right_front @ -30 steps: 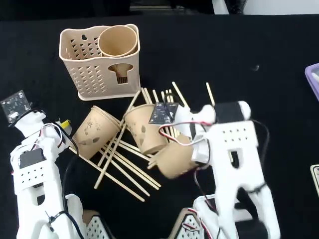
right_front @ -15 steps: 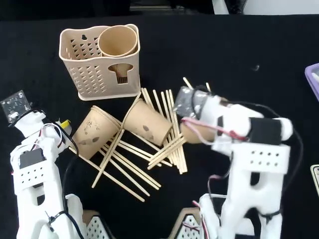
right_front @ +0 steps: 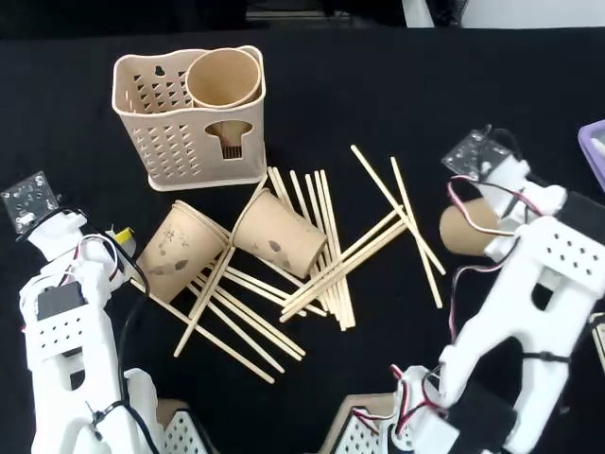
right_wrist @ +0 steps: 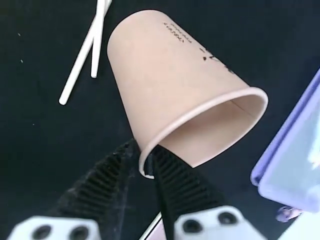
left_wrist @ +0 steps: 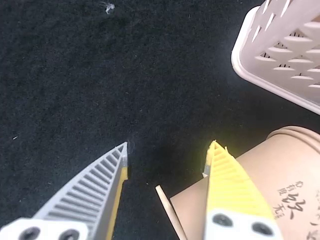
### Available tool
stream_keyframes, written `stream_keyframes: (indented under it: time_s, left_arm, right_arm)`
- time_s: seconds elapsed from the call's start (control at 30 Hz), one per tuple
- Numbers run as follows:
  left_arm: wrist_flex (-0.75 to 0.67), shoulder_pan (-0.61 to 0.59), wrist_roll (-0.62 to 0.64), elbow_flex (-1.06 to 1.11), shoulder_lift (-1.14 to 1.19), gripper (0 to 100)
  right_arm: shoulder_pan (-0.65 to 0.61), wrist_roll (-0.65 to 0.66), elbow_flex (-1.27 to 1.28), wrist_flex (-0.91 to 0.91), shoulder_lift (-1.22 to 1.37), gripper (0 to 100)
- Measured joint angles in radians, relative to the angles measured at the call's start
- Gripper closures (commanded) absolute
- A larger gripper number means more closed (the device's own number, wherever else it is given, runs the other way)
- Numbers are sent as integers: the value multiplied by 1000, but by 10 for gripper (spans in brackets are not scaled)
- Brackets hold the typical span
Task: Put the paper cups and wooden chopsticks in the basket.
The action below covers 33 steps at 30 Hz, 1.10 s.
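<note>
Tan conical paper cup point(right_wrist: 175, 85), rim pinched by ribbed black right pincer point(right_wrist: 145, 152).

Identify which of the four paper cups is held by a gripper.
The cup farthest right, its rim pinched in the right gripper. Another cup stands in the basket; two cups lie on their sides among the chopsticks.

We saw a white printed-plastic left arm point(right_front: 61, 331) and a matching white right arm point(right_front: 539, 293). Both had hole-pattern side plates, red/white/black wires point(right_front: 95, 251) and dark circuit boards point(right_front: 30, 199) at the wrists. Left gripper point(left_wrist: 170, 145) had a grey ribbed finger point(left_wrist: 95, 192) and a yellow ribbed finger point(left_wrist: 227, 185). Right gripper point(right_wrist: 144, 150) had black ribbed fingers point(right_wrist: 100, 185) and dark screws point(right_wrist: 42, 232) in white mounts.
</note>
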Motion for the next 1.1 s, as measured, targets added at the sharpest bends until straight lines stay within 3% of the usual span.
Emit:
stream_keyframes:
  time_s: [0.27,0.43,0.7,1.1]
  left_arm:
    - [0,0,0,0,0,755]
    - [0,0,0,0,0,755]
    - [0,0,0,0,0,755]
    - [0,0,0,0,0,755]
  right_arm:
    - [15,0,0,0,83,977]
    - [8,-15,0,0,87,880]
    - [-80,-38,15,-3,87,982]
    - [-163,-150,-46,-8,89,988]
